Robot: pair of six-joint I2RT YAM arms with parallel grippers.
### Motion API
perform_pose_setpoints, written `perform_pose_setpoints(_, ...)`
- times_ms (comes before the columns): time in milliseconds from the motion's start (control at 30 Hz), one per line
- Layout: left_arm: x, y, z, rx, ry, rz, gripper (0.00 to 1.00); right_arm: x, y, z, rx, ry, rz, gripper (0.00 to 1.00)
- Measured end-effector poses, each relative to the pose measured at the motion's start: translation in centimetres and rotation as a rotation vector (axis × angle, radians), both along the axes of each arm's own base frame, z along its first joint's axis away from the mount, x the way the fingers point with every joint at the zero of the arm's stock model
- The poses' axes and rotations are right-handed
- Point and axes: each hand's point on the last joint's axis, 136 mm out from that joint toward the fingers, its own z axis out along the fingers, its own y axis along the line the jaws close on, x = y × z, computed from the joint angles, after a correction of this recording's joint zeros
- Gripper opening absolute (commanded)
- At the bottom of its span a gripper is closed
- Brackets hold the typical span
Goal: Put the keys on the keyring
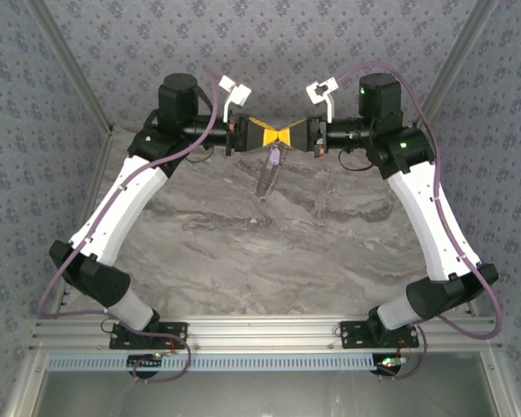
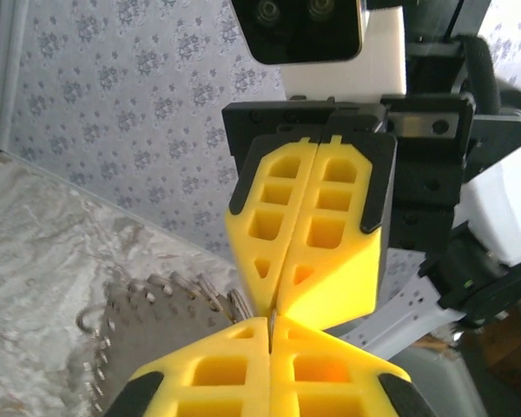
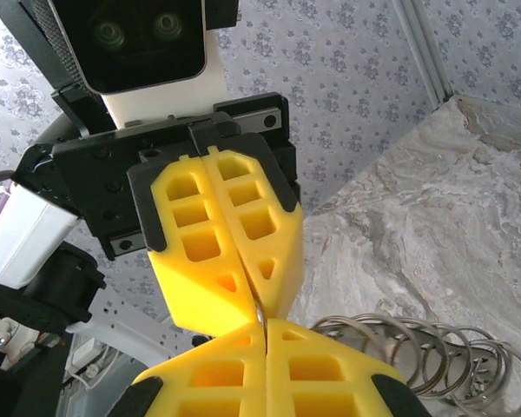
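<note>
Over the far middle of the worktop (image 1: 243, 252) the left gripper (image 1: 269, 135) and right gripper (image 1: 286, 137) meet tip to tip, each pair of fingers (image 3: 208, 373) shut on what seems the thin rim of the keyring (image 1: 269, 180) — likely bracing the hanging hoop from both sides — the lilac key (image 1: 276, 157) dangling just below.

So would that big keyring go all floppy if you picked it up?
Probably not: the keyring looks like thin grey metal with a firm curve, so it should stay stiff. The little silvery pieces along its rim would likely swing and jingle. It looks light, and smooth metal may slip in a loose pinch.
</note>
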Motion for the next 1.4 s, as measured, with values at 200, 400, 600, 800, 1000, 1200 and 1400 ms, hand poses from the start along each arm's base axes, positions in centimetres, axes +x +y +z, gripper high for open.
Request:
perform_pose_setpoints(200, 0.0, 0.0, 0.2, -0.007, -0.004, -0.002, 0.00, 0.3, -0.3, 0.2, 0.014, 0.008, -0.014, 0.37)
perform_pose_setpoints(400, 0.2, -0.1, 1.1, -0.034, -0.013, 0.004, 0.00, 2.1, -4.6, 1.5, 0.144, 0.005, -0.146, 0.43)
perform_pose_setpoints(600, 0.3, -0.1, 2.0, -0.061, -0.020, 0.011, 0.00, 1.8, -6.9, 3.0, 0.233, -0.037, -0.231, 0.50)
perform_pose_setpoints(800, 0.2, -0.1, 3.3, -0.091, -0.031, 0.011, 0.00, 1.2, -7.4, 2.6, 0.250, -0.064, -0.288, 0.51)
perform_pose_setpoints(1000, 0.0, 0.1, 4.8, -0.125, -0.051, 0.010, 0.00, 0.3, -5.4, 2.1, 0.249, -0.055, -0.242, 0.56)
perform_pose_setpoints(1200, -0.1, 0.1, 5.4, -0.140, -0.051, 0.010, 0.00, -1.3, -2.9, 1.6, 0.220, -0.077, -0.166, 0.57)
perform_pose_setpoints(1400, -0.1, 0.1, 5.5, -0.142, -0.045, 0.010, 0.00, -1.6, -1.5, 1.4, 0.189, -0.092, -0.136, 0.58)
